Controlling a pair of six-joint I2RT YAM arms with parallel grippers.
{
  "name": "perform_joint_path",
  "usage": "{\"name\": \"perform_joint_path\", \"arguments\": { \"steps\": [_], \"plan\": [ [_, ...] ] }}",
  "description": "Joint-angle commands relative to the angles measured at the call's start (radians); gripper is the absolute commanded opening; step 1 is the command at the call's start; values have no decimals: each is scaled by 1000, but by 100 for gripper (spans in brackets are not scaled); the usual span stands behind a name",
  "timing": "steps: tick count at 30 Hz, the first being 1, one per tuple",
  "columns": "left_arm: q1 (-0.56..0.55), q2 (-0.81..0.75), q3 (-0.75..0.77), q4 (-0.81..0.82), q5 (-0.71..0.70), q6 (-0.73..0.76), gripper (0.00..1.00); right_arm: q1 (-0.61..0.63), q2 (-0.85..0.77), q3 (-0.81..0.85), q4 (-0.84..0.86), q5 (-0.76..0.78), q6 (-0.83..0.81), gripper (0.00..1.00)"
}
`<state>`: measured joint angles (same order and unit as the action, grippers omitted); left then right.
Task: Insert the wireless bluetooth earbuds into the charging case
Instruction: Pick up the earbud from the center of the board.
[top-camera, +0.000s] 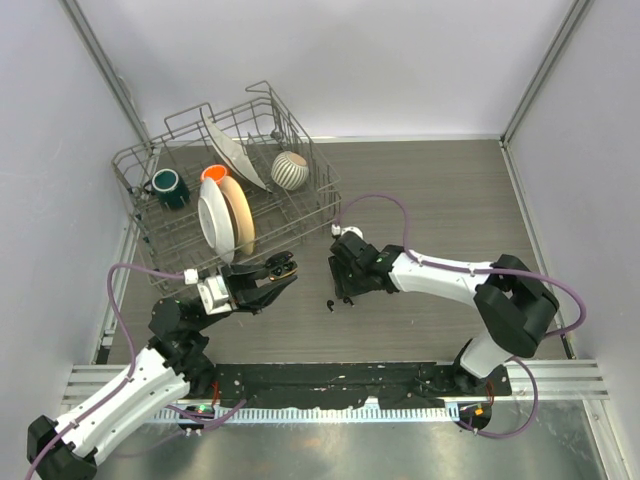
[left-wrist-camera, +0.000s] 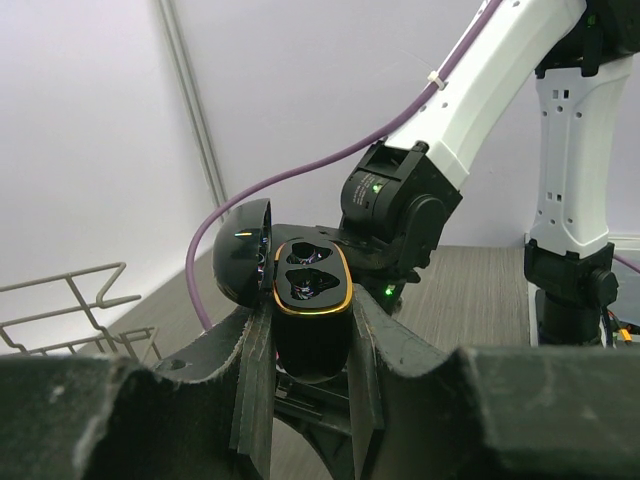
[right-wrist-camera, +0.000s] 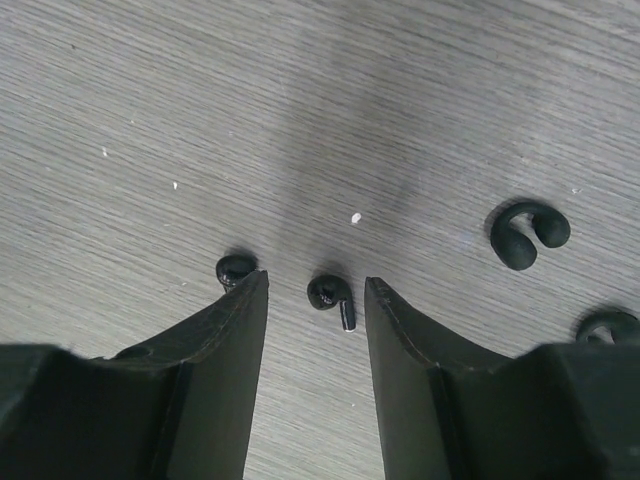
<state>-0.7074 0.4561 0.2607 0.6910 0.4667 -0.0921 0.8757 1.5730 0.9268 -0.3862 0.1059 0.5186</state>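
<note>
My left gripper (top-camera: 272, 276) (left-wrist-camera: 310, 335) is shut on the charging case (left-wrist-camera: 312, 300) and holds it above the table. The case is black and glossy with a gold rim. Its lid (left-wrist-camera: 243, 262) is swung open to the left, and both wells look empty. My right gripper (top-camera: 345, 285) (right-wrist-camera: 316, 281) is open and low over the table. One black earbud (right-wrist-camera: 332, 298), with a short stem, lies between its fingers. A second earbud (right-wrist-camera: 236, 268) lies just outside the left finger, partly hidden by it.
Two black curled ear hooks (right-wrist-camera: 527, 235) (right-wrist-camera: 607, 325) lie right of the right gripper. A small black piece (top-camera: 330, 304) lies on the wood table (top-camera: 450, 200). A wire dish rack (top-camera: 322, 205) with plates, a green mug (top-camera: 168, 187) and a striped cup (top-camera: 290, 170) stands at the back left.
</note>
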Motion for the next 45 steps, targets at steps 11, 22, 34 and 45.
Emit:
{"name": "perform_joint_path", "arguments": {
  "steps": [11, 22, 34, 45],
  "plan": [
    [-4, -11, 3, -1, -20, 23, 0, 19, 47, 32, -20, 43, -38, 44],
    [-4, -7, 3, 1, -20, 23, 0, 19, 79, 43, -20, 41, -42, 41],
    [-4, -7, -1, -4, -26, 26, 0, 19, 87, 26, -57, 66, 101, 27],
    [-4, -13, -3, -7, -31, 25, 0, 58, 38, -32, -88, 270, 438, 20]
  ]
}}
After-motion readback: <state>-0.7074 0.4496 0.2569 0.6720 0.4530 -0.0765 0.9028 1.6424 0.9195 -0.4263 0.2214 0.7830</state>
